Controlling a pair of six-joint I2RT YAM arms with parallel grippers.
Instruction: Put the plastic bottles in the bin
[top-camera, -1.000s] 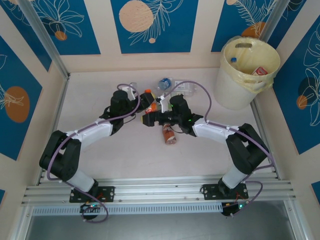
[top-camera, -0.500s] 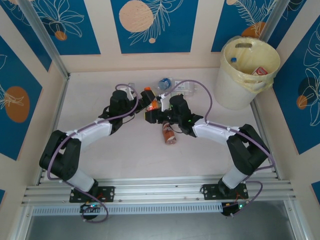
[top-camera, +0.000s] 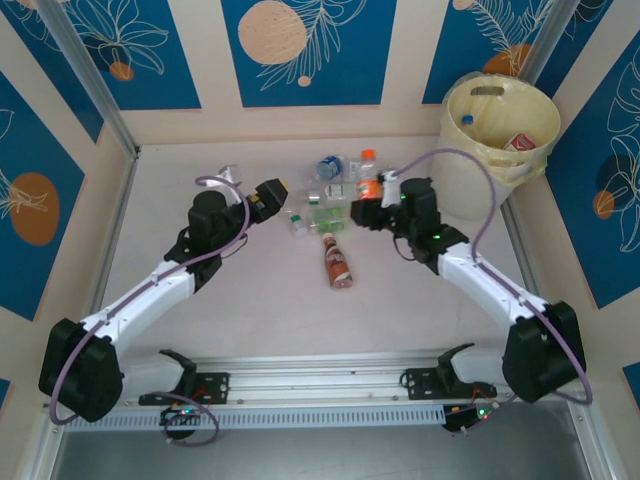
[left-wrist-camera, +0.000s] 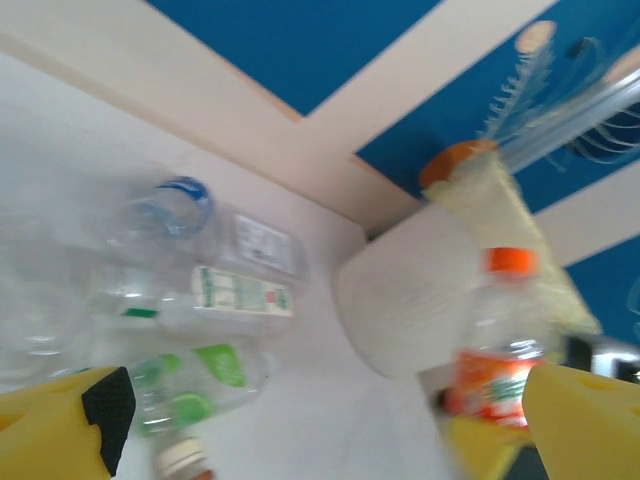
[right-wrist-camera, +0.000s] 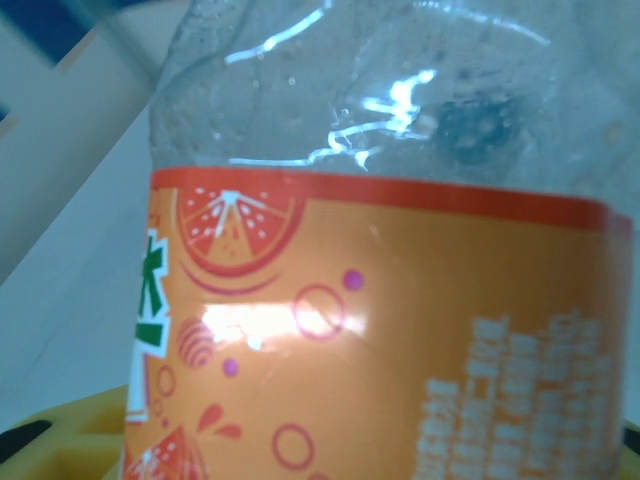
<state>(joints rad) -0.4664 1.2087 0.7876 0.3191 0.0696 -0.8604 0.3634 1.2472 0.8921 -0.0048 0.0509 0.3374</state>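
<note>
Looking down from the top external camera, the left hand (top-camera: 272, 192) hangs over the pale counter (top-camera: 200, 330), its fingers spread wide with nothing between them. The right hand (top-camera: 366, 200) is closed on an orange-capped clear plastic bottle with an orange label (top-camera: 368, 180), held upright. Between the two hands lie loose clear bottles with green labels (top-camera: 312, 215). A blue-capped clear bottle (top-camera: 328, 167) lies just beyond them, and a reddish-brown bottle (top-camera: 338, 265) lies nearer the arm bases. The large round cream-yellow plastic bin (top-camera: 455, 185) stands at the counter's far right corner, near the right hand, with a red-labelled bottle (top-camera: 520, 143) inside it.

From the left wrist, the picture is blurred. The yellow fingertips (left-wrist-camera: 60, 435) sit far apart at the bottom corners, gripping nothing. The green-labelled bottles lie ahead on the left, with the orange-capped bottle upright on the right in front of the bin's pale wall.

From the right wrist, the orange label and clear upper body are seen from very close. A yellow finger (right-wrist-camera: 70, 430) presses in at the lower left.
</note>
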